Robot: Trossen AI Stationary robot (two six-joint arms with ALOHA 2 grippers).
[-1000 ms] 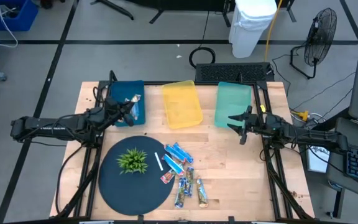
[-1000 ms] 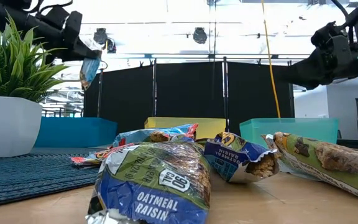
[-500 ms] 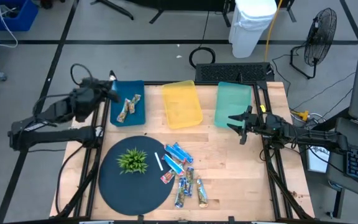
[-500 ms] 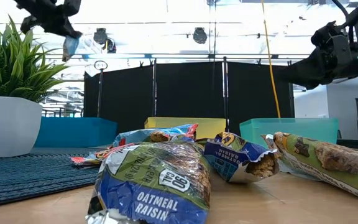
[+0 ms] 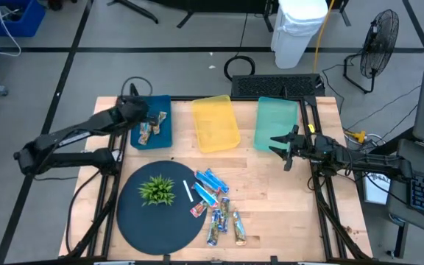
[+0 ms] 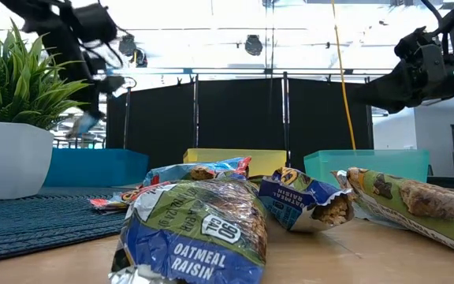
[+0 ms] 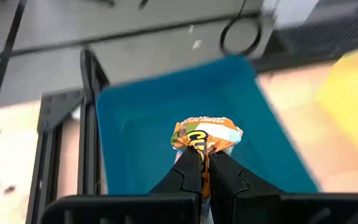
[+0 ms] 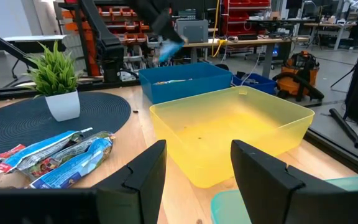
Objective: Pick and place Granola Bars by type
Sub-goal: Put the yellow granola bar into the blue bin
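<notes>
left gripper (image 7: 205,163) holds a bar (image 7: 206,138) over the blue bin (image 5: 158,138).
its fingers are clamped on the bar's wrapper, above two bars (image 5: 153,123) lying in that bin. the other bars (image 5: 216,204) lie piled on the table (image 5: 271,199), well apart from the blue bin, beside the round mat (image 5: 149,221). right gripper (image 5: 280,151) waits by the green bin (image 5: 274,121), fingers apart.

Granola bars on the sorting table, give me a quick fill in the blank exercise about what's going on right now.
1. The left claw holds a granola bar above the ____ bin.
2. The yellow bin stands between the blue bin and the ____ bin.
3. The plant sits on a round dark ____.

Missing words: blue; green; mat
</notes>
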